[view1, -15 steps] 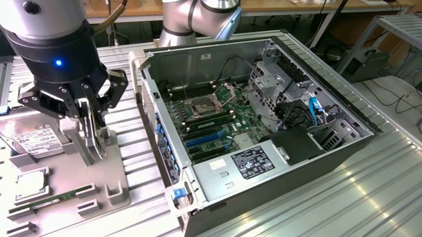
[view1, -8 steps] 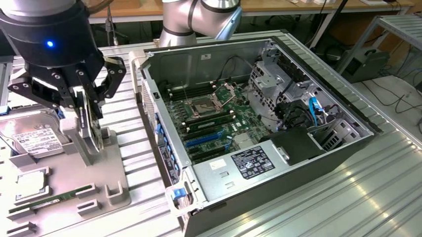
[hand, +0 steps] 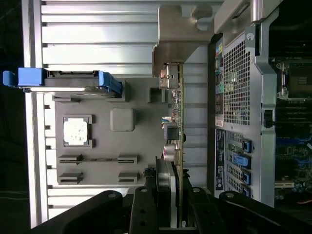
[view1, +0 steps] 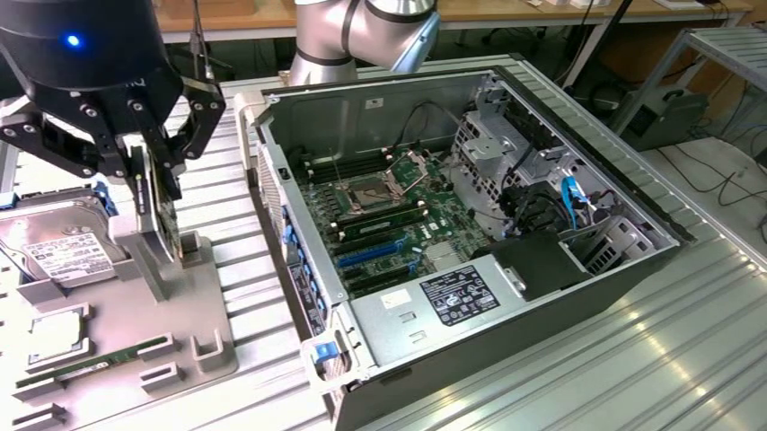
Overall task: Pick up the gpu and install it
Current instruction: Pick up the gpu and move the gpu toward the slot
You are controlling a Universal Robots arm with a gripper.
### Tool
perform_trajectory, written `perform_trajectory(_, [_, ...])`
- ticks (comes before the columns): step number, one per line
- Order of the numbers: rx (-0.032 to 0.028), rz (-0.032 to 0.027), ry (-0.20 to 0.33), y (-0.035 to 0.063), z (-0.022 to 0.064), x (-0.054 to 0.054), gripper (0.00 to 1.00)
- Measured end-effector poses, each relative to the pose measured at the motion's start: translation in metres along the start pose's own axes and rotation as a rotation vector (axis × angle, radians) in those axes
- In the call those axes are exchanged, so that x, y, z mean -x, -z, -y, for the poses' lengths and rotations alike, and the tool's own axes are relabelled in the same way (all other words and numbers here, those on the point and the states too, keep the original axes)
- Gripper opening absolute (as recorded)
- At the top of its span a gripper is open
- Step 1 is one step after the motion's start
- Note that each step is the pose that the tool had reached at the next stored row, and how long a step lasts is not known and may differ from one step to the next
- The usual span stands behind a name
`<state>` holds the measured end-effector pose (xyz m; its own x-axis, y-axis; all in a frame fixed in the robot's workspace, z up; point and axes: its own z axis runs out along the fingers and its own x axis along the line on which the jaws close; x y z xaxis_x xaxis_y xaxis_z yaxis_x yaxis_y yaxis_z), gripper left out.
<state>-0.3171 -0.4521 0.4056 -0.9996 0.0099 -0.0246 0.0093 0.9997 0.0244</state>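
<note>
The black fingers [hand: 146, 209] of the robot's gripper [view1: 154, 171] are drawn in narrow on either face of the gpu [view1: 164, 215], a small flat green circuit-board card with a silver metal end bracket, and appear to clamp it. The card is held on edge above a grey moulded parts holder [view1: 180, 296] on the ribbed metal bench, already lifted clear. Seen from the wrist, the gpu [hand: 179, 112] shows edge-on directly ahead of the gripper [hand: 169, 192]. Its long axis runs straight away from the fingers to the bracket end, and the grip falls near the black cooler at the end opposite the bracket.

The open black and silver computer case [view1: 348, 117] lies just beside the holder, on the exterior view's right. Its green motherboard [view1: 396, 224] and blue expansion slots [view1: 372, 256] face up. In the wrist view the card's edge runs parallel to the case's perforated rear panel [hand: 236, 97]. A silver hard drive with a white label [view1: 54, 251] stands in the holder on the exterior view's left, apart from the card.
</note>
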Motion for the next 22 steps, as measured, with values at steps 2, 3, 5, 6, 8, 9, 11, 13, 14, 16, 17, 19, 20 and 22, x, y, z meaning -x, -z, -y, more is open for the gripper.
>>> perform_trajectory(2, [0.0, 0.0, 0.0, 0.0052, -0.0001, 0.0, 0.29])
perform_trajectory(3, [0.0, 0.0, 0.0, 0.0077, -0.0002, 0.0, 0.29])
perform_trajectory(5, [0.0, 0.0, 0.0, 0.0139, -0.0003, 0.0, 0.29])
perform_trajectory(6, [0.0, 0.0, 0.0, 0.0163, -0.0004, 0.0, 0.29])
perform_trajectory(8, [0.0001, 0.0001, 0.0, 0.0166, -0.0004, 0.0, 0.29])
perform_trajectory(9, [0.0002, 0.0001, 0.0, 0.0166, -0.0004, 0.0, 0.29])
perform_trajectory(11, [0.0, 0.0, 0.0, 0.0167, -0.0004, 0.0, 0.29])
perform_trajectory(13, [-0.0001, -0.0002, 0.0, 0.0166, -0.0004, 0.003, 0.29])
perform_trajectory(14, [0.0, -0.0001, 0.0, 0.0164, -0.0005, 0.007, 0.29])
perform_trajectory(16, [0.0, -0.0001, 0.0, 0.0159, -0.0006, 0.014, 0.29])
perform_trajectory(17, [0.0, 0.0, 0.0, 0.0155, -0.0007, 0.019, 0.29])
perform_trajectory(19, [-0.0004, 0.0, 0.0, 0.0145, -0.0007, 0.026, 0.29])
perform_trajectory(20, [-0.0011, -0.0001, 0.0, 0.0144, -0.0007, 0.028, 0.29])
perform_trajectory(22, [-0.0053, 0.0001, 0.0, 0.014, -0.0008, 0.032, 0.29])
